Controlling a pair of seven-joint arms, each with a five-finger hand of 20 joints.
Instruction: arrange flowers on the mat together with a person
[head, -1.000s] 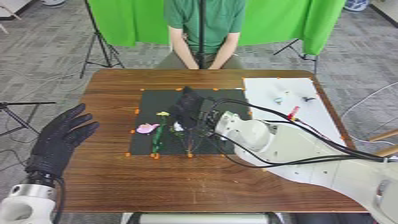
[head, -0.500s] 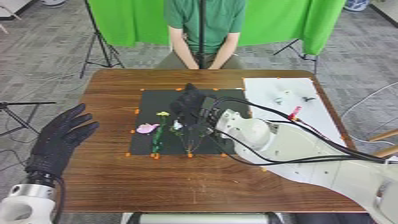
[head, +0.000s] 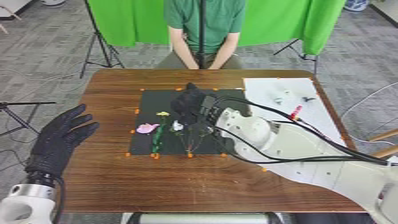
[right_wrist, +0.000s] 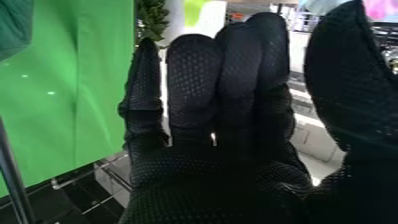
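Right hand (head: 188, 106) over mat (head: 140, 148), fingers curled, thumb apart | left hand (head: 59, 139) spread, left, likely leaving room | flowers (head: 178, 126) lie stems near, presumably for a bouquet

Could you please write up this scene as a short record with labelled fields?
surface: brown wooden table
mat: dark, left of the white sheet
flowers on mat: pink flower, yellow flower, white flower
on white sheet: red object and smaller items
right hand: over the mat, fingers curled
left hand: open, at the table's left edge, away from the flowers
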